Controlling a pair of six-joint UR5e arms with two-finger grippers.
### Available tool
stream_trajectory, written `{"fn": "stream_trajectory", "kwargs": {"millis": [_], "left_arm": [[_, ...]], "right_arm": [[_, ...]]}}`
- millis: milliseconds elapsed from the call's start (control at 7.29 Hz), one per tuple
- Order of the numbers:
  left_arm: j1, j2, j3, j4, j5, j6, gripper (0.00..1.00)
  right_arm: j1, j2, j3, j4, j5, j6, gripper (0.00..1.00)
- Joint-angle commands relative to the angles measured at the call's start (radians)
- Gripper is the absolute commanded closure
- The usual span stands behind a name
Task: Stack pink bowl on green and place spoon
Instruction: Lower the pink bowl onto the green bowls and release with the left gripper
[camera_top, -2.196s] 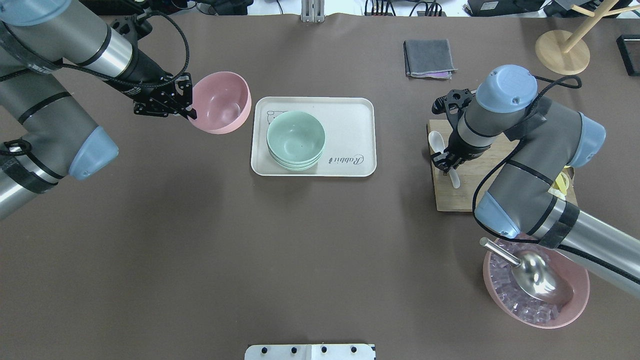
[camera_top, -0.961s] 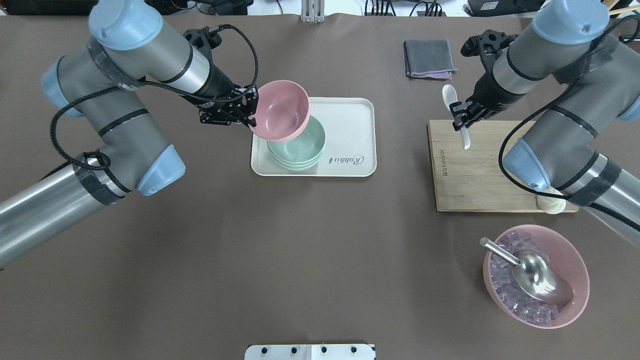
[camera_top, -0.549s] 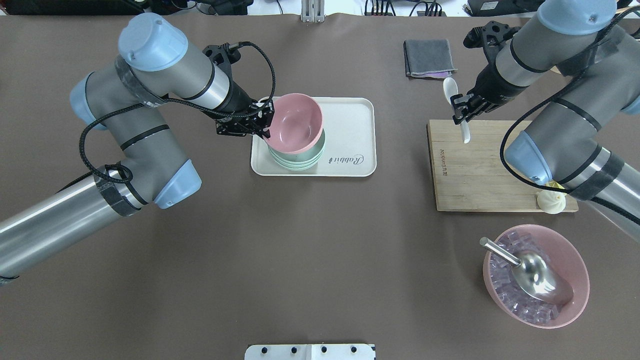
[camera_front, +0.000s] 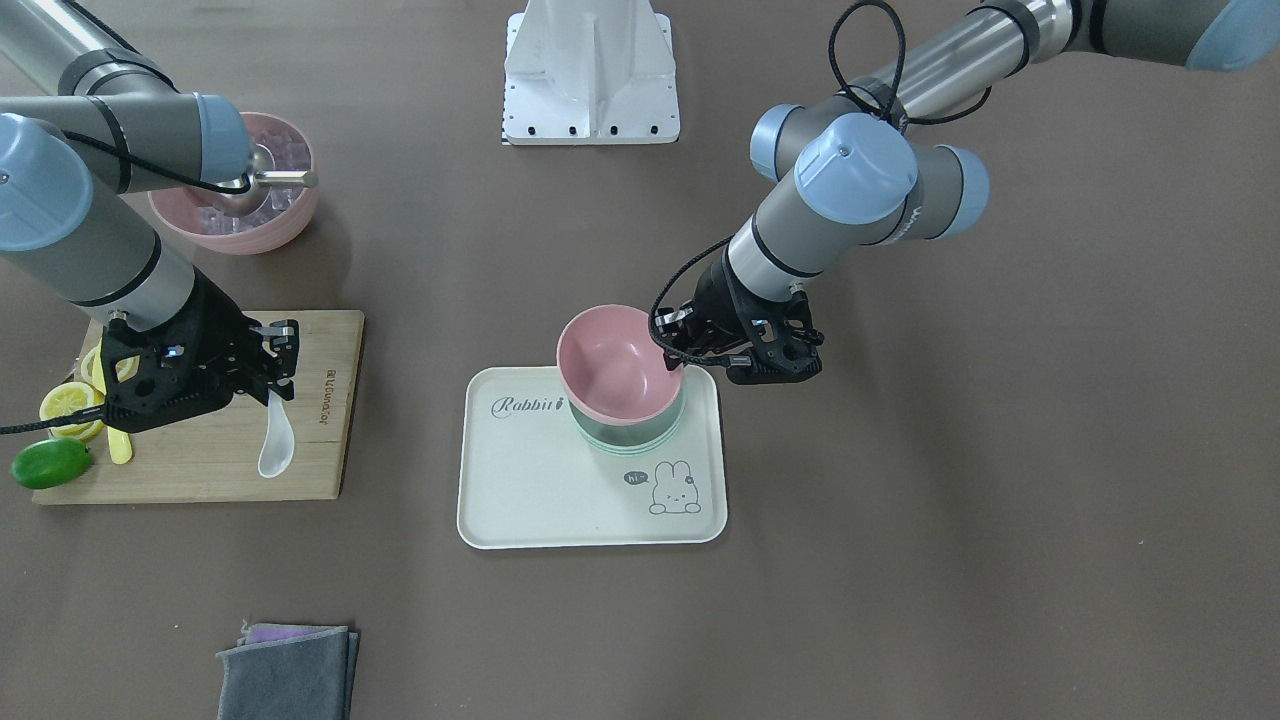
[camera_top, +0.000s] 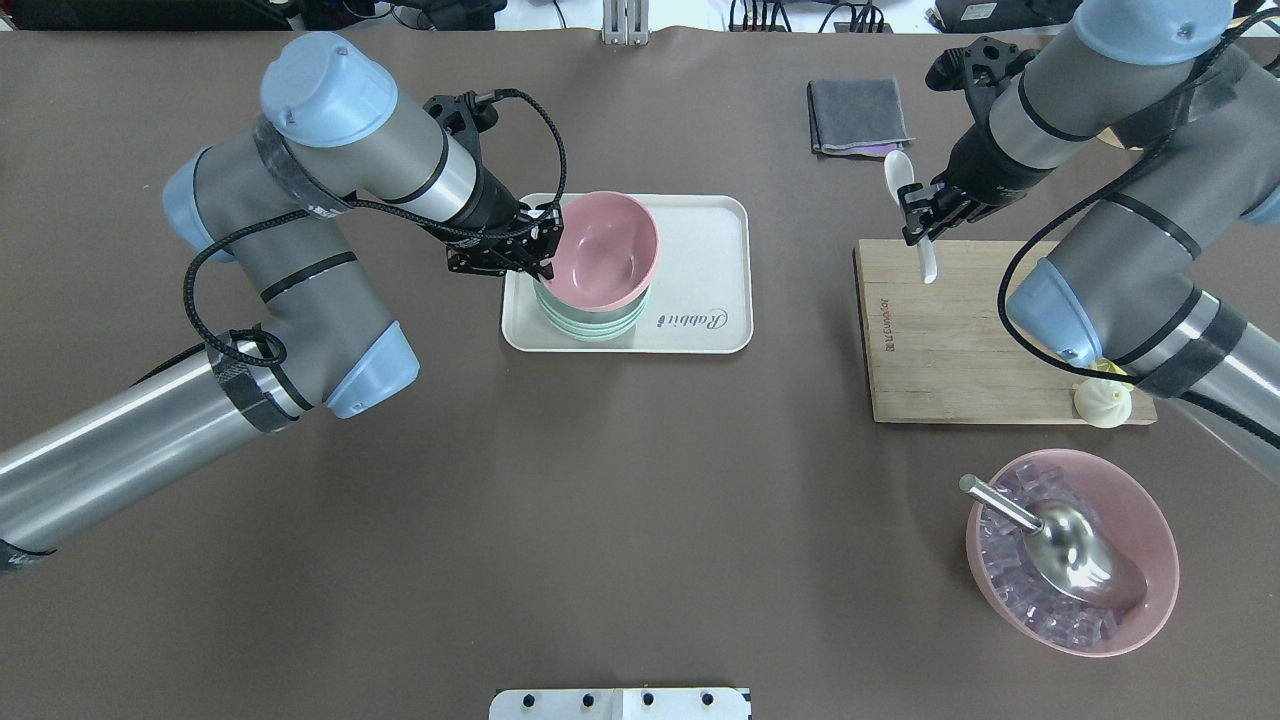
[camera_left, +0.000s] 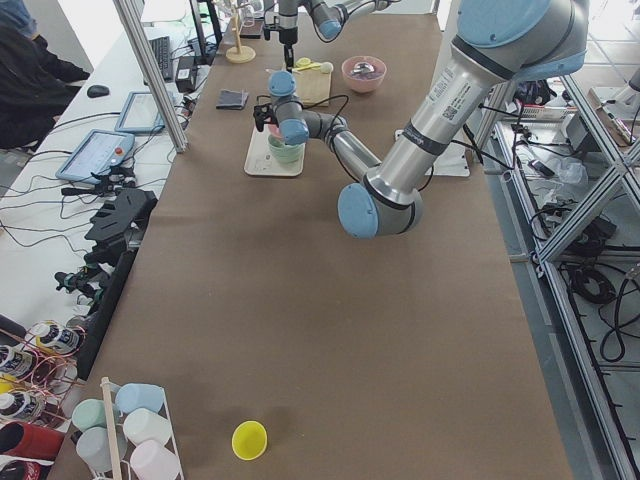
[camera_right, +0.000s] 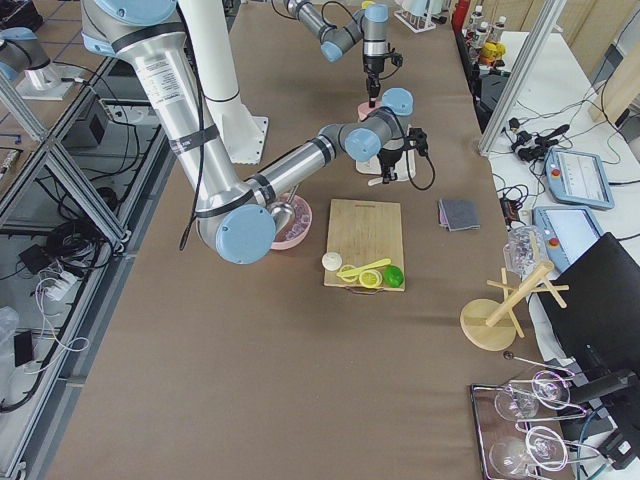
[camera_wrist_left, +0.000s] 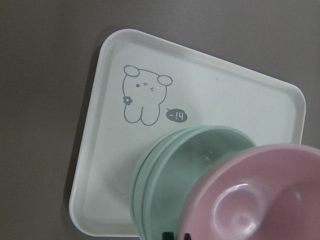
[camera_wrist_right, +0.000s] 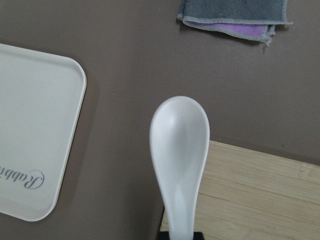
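In the left wrist view the pink bowl (camera_wrist_left: 260, 200) runs off the right and bottom edges and covers much of the green stack (camera_wrist_left: 170, 185); of the left gripper (camera_wrist_left: 176, 236) only two dark jaw tips show. In the right wrist view the spoon (camera_wrist_right: 180, 145) handle leaves the bottom edge, the right gripper (camera_wrist_right: 180, 235) is a dark sliver, and the tray (camera_wrist_right: 35, 125) is cropped at left. Side views show both grips too small to judge.

pink bowl (camera_top: 605, 250), in the left claw (camera_top: 545, 262): smooth matt plastic
green bowls (camera_top: 590, 328) beneath it: same matt finish
spoon (camera_wrist_right: 179, 145), in the right claw (camera_top: 918, 225): glossy white, smooth
tray (camera_top: 700, 230): matt cream, printed
board (camera_top: 960, 340) below the right claw: grained wood
scoop (camera_top: 1085, 555): polished metal
cloth (camera_top: 858, 115): soft grey fabric
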Motion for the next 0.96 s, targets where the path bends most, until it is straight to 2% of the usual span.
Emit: {"fn": "stream_trajectory", "kwargs": {"millis": [0,137,275,686,824], "left_arm": [[0.002,-0.006,0.036,-0.04,0.0,0.0,1.0],[0.002,-0.006,0.038,-0.042,-0.001,0.006,0.85],[0.002,-0.004,0.035,-0.043,0.0,0.035,0.01],[-0.041,0.0,-0.001,-0.036,-0.015,0.044,0.02],[-0.084,0.0,-0.013,-0.033,-0.038,0.044,0.02]], "right_arm": [[0.0,0.002,0.0,0.0,0.0,0.0,1.0],[0.0,0.0,0.0,0.0,0.0,0.0,1.0],[0.0,0.0,0.0,0.0,0.0,0.0,1.0],[0.0,0.005,0.024,0.0,0.003,0.006,1.0],[0.0,0.046,0.035,0.0,0.026,0.096,1.0]]}}
